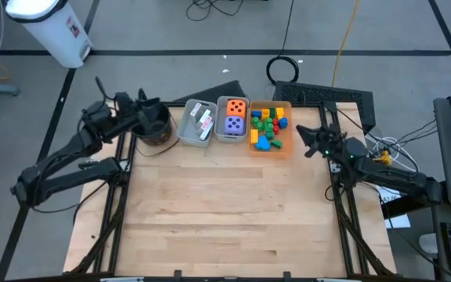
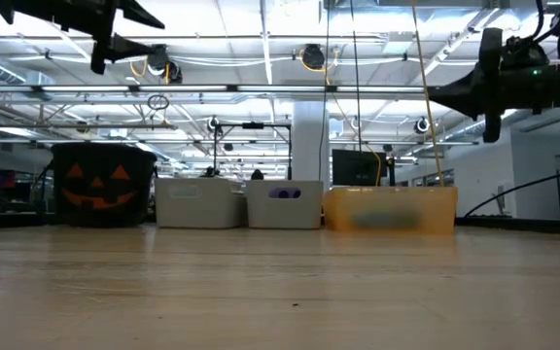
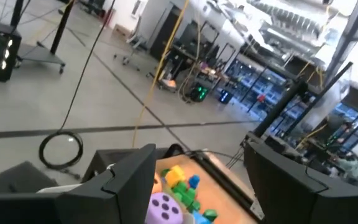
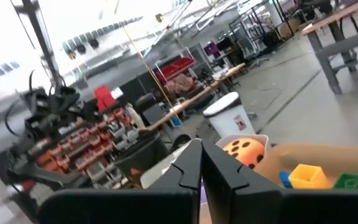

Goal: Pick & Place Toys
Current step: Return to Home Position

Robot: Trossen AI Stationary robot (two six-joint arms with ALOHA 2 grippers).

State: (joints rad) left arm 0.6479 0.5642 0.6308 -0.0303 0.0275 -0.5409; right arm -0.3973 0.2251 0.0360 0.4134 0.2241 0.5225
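Hovering high, right hand (image 4: 202, 167) pinched closed on nothing, left hand (image 3: 201, 180) part open, empty, per wrist views. Blocks (image 1: 268, 129), dice (image 1: 236, 116) binned between hands; cards (image 1: 201, 122) nearer left hand, high view only.

Bright, even overhead light. Ceiling strip lights (image 2: 251, 44) glare white in the low view. Table (image 1: 233, 219) evenly lit, shadows faint. White waste bin (image 1: 53, 27) top blown out beyond far-left corner.

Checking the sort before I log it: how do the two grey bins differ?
The left grey bin holds cards; the right grey bin holds an orange die and a purple die. The left one neighbours the black pot, the right one the orange bin. Both are grey and open-topped.
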